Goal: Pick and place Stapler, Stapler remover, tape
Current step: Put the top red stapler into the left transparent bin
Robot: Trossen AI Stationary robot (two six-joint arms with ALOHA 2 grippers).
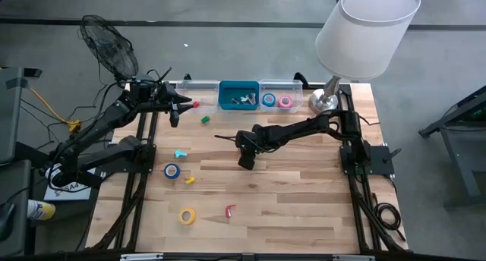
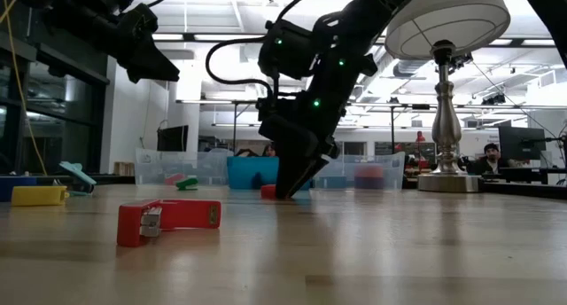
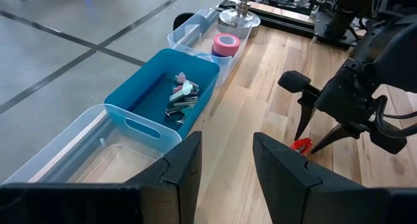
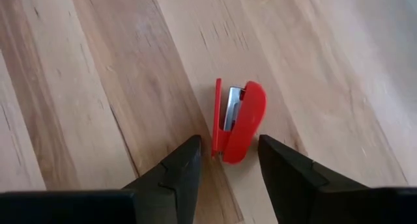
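A small red stapler lies on its side on the wooden table near the middle. My right gripper points steeply down over it, open, one finger on either side of the stapler's near end, with a gap on each side. In the high view this gripper hides the stapler. A second red stapler-like piece lies near the front edge. A blue tape roll and a yellow tape roll lie flat at the front left. My left gripper hangs open and empty at the far left.
Along the far edge stand a clear bin, a blue bin with small metal pieces, and a clear bin holding a blue roll and a pink roll. A lamp stands far right. Small green, teal and yellow pieces lie left.
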